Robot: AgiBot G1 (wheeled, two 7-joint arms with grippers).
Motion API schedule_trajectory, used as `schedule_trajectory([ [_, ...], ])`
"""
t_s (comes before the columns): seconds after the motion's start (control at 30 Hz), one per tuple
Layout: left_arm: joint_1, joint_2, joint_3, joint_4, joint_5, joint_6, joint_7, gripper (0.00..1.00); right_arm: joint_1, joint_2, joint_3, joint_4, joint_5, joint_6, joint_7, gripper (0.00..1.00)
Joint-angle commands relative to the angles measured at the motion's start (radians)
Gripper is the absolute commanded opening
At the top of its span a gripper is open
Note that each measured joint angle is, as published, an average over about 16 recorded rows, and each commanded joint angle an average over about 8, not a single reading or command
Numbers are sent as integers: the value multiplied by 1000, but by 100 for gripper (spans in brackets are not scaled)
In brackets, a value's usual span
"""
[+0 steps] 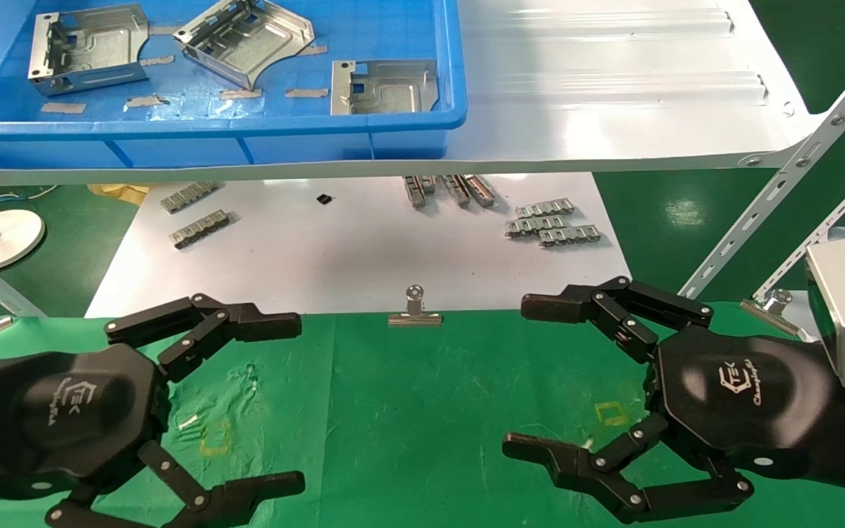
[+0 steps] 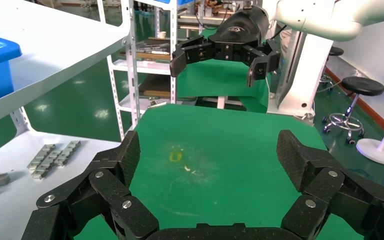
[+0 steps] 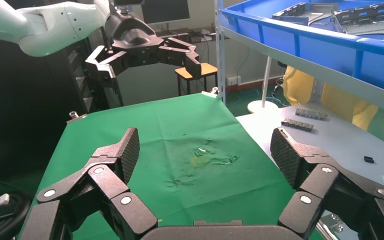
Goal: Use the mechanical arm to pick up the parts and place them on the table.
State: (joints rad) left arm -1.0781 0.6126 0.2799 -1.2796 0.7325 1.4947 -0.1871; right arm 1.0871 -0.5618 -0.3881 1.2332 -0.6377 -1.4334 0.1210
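Blue bin [image 1: 422, 121] is holding three sheet-metal brackets [image 1: 89, 48]; left gripper [image 1: 246, 403] and right gripper [image 1: 540, 378] are both hovering wide, empty, over green counter [image 1: 408, 411].

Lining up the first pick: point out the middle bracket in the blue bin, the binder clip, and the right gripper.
Middle bracket [image 1: 246, 40], head view, on its embossed plate.
Binder clip [image 1: 414, 317], head view, on its body.
Right gripper [image 1: 540, 378], head view, midway between its open fingers.
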Motion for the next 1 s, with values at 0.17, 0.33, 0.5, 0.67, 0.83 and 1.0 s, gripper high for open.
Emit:
schedule_trajectory([
  [0.17,0,0,0,0,0,0,0,100,0,0,0,0,0,0,0,0],
  [0.33,0,0,0,0,0,0,0,100,0,0,0,0,0,0,0,0],
  [0.5,0,0,0,0,0,0,0,100,0,0,0,0,0,0,0,0],
  [0.67,0,0,0,0,0,0,0,100,0,0,0,0,0,0,0,0],
  [0.83,0,0,0,0,0,0,0,100,0,0,0,0,0,0,0,0],
  [1.0,0,0,0,0,0,0,0,100,0,0,0,0,0,0,0,0],
])
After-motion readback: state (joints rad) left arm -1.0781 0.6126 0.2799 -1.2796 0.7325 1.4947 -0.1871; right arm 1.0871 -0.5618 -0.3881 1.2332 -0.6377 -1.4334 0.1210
